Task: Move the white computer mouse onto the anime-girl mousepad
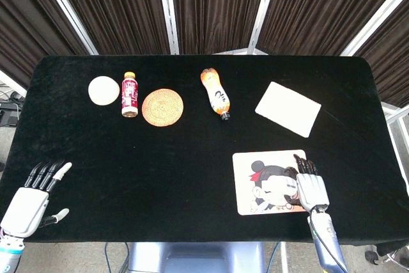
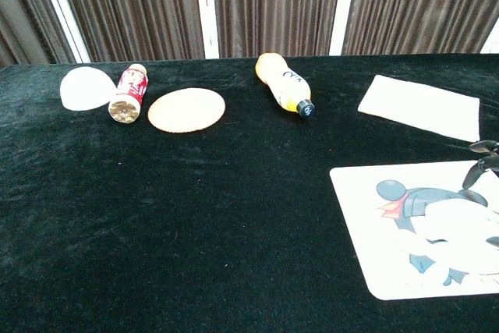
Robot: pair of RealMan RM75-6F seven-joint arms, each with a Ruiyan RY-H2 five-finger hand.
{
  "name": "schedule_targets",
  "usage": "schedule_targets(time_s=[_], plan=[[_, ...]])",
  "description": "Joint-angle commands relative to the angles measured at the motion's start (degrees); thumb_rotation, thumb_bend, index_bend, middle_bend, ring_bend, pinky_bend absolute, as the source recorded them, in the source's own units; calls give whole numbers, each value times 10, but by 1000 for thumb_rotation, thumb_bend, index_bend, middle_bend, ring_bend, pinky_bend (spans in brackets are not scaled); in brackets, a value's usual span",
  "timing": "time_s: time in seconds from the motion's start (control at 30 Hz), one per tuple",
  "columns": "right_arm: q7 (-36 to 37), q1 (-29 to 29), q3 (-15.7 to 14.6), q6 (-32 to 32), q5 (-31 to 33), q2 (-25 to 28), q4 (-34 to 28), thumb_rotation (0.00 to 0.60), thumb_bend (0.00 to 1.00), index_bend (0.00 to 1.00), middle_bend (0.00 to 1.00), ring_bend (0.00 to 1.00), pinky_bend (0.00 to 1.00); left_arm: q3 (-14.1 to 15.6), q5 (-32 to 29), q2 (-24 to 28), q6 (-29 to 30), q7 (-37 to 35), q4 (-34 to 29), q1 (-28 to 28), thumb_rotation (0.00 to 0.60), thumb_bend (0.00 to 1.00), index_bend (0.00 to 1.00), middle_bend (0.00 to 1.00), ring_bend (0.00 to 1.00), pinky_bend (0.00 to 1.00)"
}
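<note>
The anime-girl mousepad (image 1: 246, 202) (image 2: 366, 267) lies near the table's front right. The white computer mouse (image 1: 278, 191) (image 2: 456, 235) rests on the pad, covering the drawn face. My right hand (image 1: 310, 187) lies at the pad's right edge, just right of the mouse, with its fingers stretched out and pointing away from me. In the chest view only dark fingertips (image 2: 479, 165) show at the right border. Whether the thumb touches the mouse is unclear. My left hand (image 1: 32, 199) hovers at the front left corner, fingers apart and holding nothing.
Along the back lie a white round object (image 1: 103, 89), a red bottle (image 1: 130, 94), a round cork coaster (image 1: 162, 107), an orange bottle (image 1: 216, 93) on its side and a white rectangular pad (image 1: 288, 108).
</note>
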Motion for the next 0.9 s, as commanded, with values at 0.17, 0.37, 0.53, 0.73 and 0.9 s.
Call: schedule_targets(time_s=[0.17, 0.37, 0.53, 0.73, 0.9], plan=[[-6, 0, -1, 0, -5, -7, 4, 600, 125, 289, 0, 0, 0, 1, 2, 1, 0, 0, -1, 0, 600, 124, 0, 0, 0, 0], [-15, -2, 3, 2, 3, -9, 3, 600, 127, 279, 0, 0, 0, 0, 1, 1, -1, -4, 0, 0, 600, 123, 0, 0, 0, 0], [-14, -1, 4, -1, 3, -12, -2, 600, 127, 277, 0, 0, 0, -1, 2, 1, 0, -3, -1, 0, 600, 124, 0, 0, 0, 0], [-19, 7, 19, -11, 21, -29, 24, 600, 130, 277, 0, 0, 0, -1, 3, 1, 3, -6, -1, 1, 600, 124, 0, 0, 0, 0], [-25, 14, 31, -15, 33, -39, 50, 600, 129, 250, 0, 0, 0, -1, 4, 2, 3, -9, 0, 1, 600, 123, 0, 0, 0, 0]])
